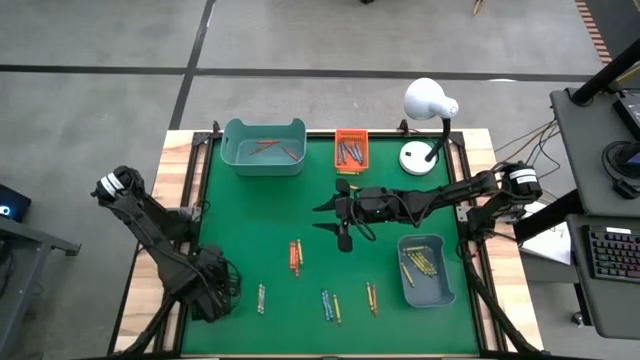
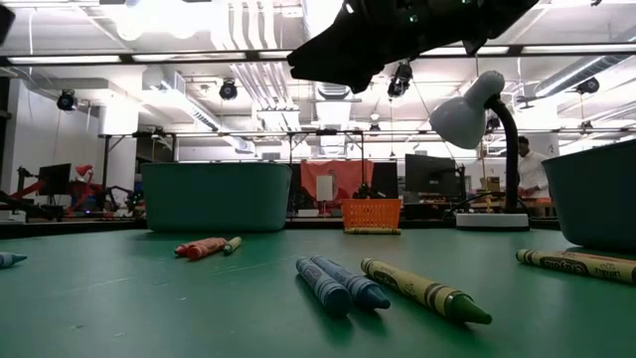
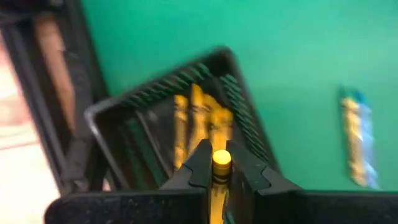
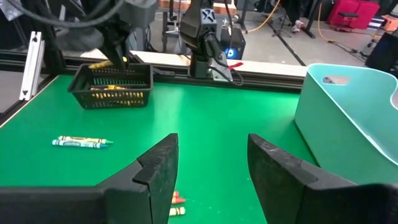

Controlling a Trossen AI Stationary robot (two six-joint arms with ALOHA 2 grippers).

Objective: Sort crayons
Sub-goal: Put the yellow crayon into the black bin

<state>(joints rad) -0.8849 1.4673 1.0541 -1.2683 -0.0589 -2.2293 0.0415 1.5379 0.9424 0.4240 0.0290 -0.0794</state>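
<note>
Gripping a yellow crayon (image 3: 221, 158) end-on in the closed left gripper (image 3: 221, 171), just above the black basket (image 3: 242, 115) at the mat's near-left corner, with more yellow crayons lying inside. Hovering over mid-table with the right gripper (image 1: 335, 222), fingers partly open and empty, close to the loose orange crayons (image 1: 296, 257). Likely risks: letting go too high or too near the basket's rim, so bouncing the crayon out onto the green mat (image 1: 270, 215); coming down on the touching orange pair and pinching both, or nudging one and rolling it away; misfiling the mixed pairs (image 1: 330, 305) along the near edge.
</note>
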